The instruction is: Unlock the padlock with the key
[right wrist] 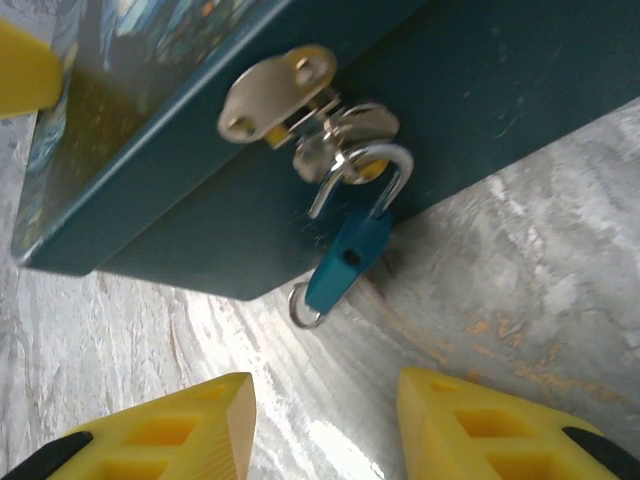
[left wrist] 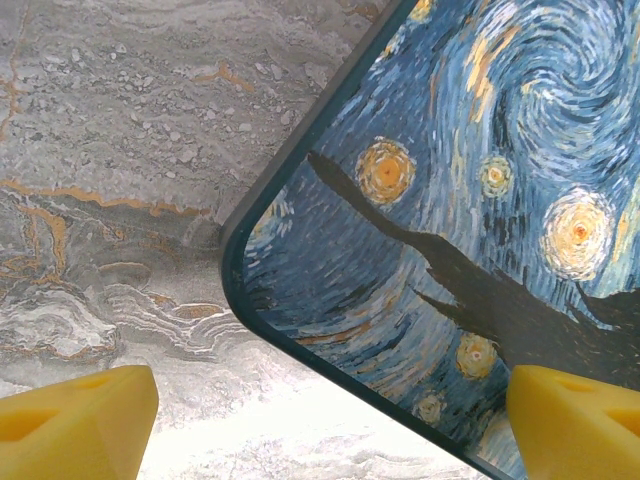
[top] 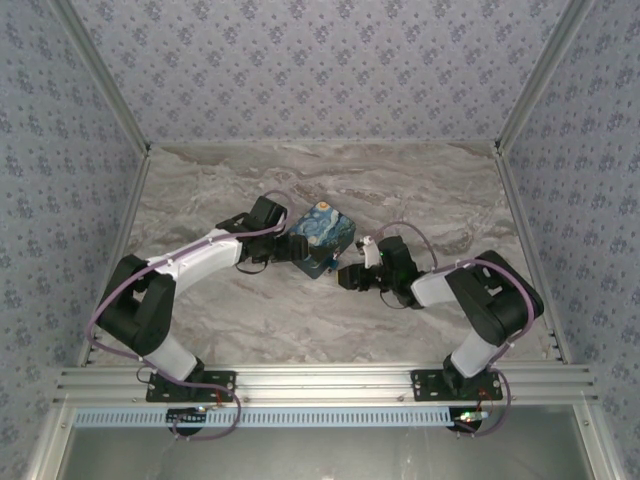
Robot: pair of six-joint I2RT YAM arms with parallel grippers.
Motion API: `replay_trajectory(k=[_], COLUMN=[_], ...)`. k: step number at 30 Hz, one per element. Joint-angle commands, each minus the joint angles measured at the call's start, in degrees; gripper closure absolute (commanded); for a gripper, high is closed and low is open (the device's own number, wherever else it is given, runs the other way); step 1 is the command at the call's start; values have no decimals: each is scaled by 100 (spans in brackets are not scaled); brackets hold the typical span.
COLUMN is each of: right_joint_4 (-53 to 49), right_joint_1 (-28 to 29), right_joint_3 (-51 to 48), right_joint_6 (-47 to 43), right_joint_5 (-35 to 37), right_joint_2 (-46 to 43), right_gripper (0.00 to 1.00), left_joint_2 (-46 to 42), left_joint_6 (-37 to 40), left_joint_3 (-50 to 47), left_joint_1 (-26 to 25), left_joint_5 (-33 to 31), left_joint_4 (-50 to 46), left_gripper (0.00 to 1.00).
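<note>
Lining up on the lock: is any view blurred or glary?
Right wrist: padlock slightly soft, bright glare on the marble table near it. Left wrist: painted box sharp, yellow fingertips blurred. Top external: even light, no glare.

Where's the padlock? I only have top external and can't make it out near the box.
Observer: Right wrist view has it. The padlock hangs from the hasp on the dark side wall of the box.
Operator: Shackle popped?
Observer: Looks like it. One leg of the shackle ends in the air beside the blue body, and the other leg sits in the body.
Operator: Right gripper on anything?
Observer: No. The right gripper is open just short of the lock, with nothing between its jaws.
</note>
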Motion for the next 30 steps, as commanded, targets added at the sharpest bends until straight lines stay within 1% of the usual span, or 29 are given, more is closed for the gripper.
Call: replay_trajectory(k=[1,5,11,14,21,26,30], right_joint_4=[213,363,456,481,577,697,876], right_joint_1=[-112,-167,-161,-165,-168,-181,-212], right_joint_3=[161,258,383,429,455,404,307], right_joint_6=[325,450,560,604,694,748,810], right_joint_5=[-193,-293,-237,-168,-27,52,124], right_joint_2=[221,423,630,738,917,943,910], right_gripper=[57,57,57,59,72,86,91], left_joint_2=[84,72,72,63,-21,-87,-107], left_joint_6=[81,81,54,34,-26,-42,-41], left_joint_3=[105,104,71,38,-51,-107,-140], left_joint_1=[-12,-20,-20,-16,-38,-38,-35], left_joint_5=[-229,-221,-220,-221,-252,-315,-360], left_joint_4=[-139,-146,-125,-107,-94,-119,-137], left_gripper=[10,10,10,10,10,10,10])
